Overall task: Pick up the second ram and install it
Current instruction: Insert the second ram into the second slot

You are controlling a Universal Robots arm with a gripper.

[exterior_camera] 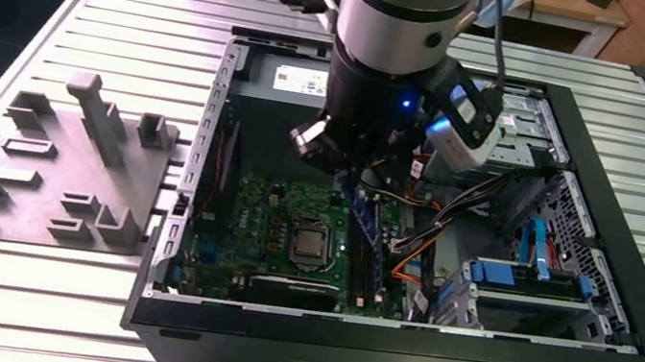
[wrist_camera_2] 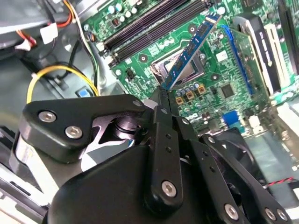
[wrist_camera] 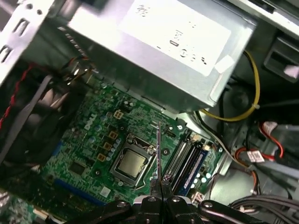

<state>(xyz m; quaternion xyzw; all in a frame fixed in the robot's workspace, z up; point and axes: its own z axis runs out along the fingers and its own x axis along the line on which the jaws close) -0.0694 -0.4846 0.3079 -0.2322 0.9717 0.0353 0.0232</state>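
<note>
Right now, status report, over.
Gripper shut on long, flat blue memory stick. Stick held over green motherboard, not seated. Nothing seen blocking it.

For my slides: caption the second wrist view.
Gripper shut on the second ram, held above the green motherboard.

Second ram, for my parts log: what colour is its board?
Blue; the second ram shows best in the second wrist view.

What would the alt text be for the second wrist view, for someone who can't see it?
The black gripper is shut on one end of the second ram, a blue stick with dark chips, held tilted above a green motherboard. Long dark memory slots lie beyond it, and a yellow cable loops nearby.
</note>
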